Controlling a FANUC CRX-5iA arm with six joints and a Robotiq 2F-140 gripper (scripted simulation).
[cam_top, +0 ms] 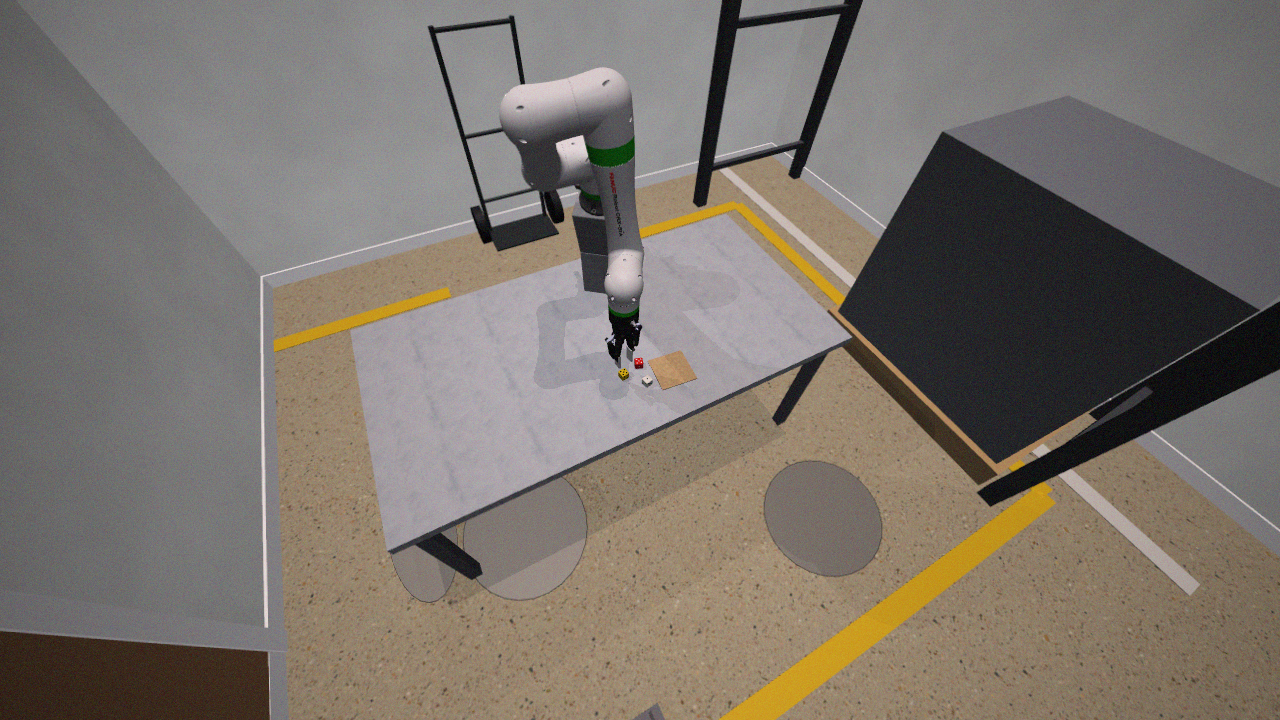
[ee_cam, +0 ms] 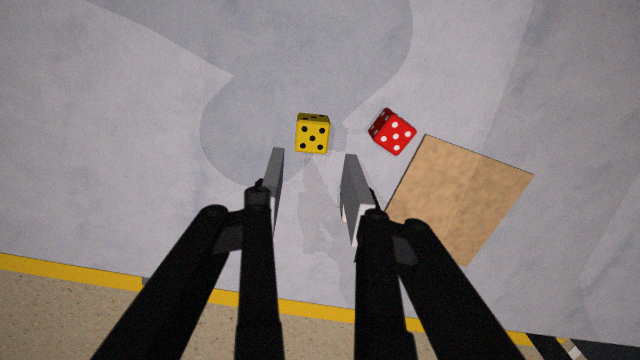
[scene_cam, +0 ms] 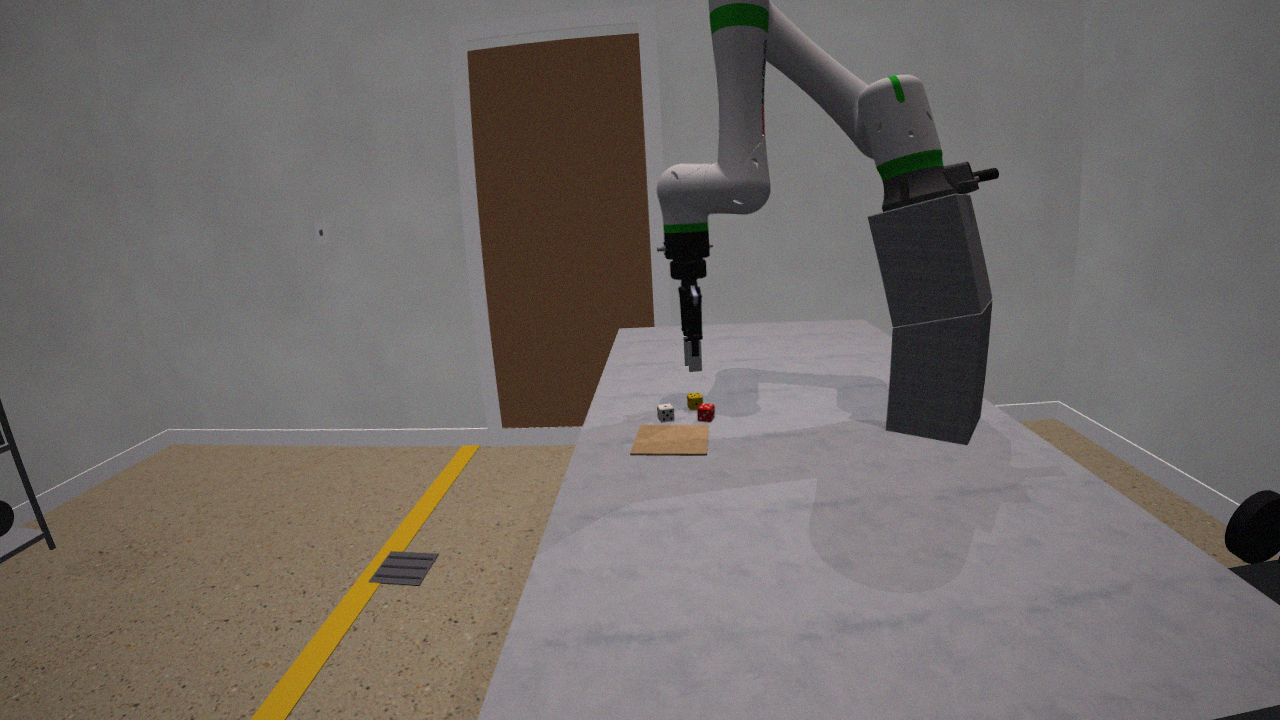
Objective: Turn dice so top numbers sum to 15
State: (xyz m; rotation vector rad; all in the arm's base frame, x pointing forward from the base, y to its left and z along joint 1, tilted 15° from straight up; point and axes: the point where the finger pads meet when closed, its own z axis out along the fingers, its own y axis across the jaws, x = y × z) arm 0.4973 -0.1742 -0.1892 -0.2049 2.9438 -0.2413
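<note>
My gripper [cam_top: 626,354] [scene_cam: 692,363] [ee_cam: 313,168] is part open and empty, pointing down well above the table. The yellow die [cam_top: 623,374] [scene_cam: 694,401] [ee_cam: 312,135] lies flat on the table, five on top; in the wrist view it shows just beyond the gap between the fingertips. The red die [cam_top: 639,363] [scene_cam: 706,412] [ee_cam: 395,135] lies flat beside the mat, five on top. The white die [cam_top: 647,381] [scene_cam: 665,412] lies near the mat, seemingly one on top; the right finger hides nearly all of it in the wrist view. The tan mat [cam_top: 673,369] [scene_cam: 670,439] [ee_cam: 460,200] lies flat, bearing no die.
The grey table [cam_top: 447,420] [scene_cam: 760,573] [ee_cam: 125,190] carries the dice and mat, which lie near its long edge. The arm's grey pedestal [cam_top: 594,255] [scene_cam: 935,358] stands at the opposite long side. The three dice lie close together.
</note>
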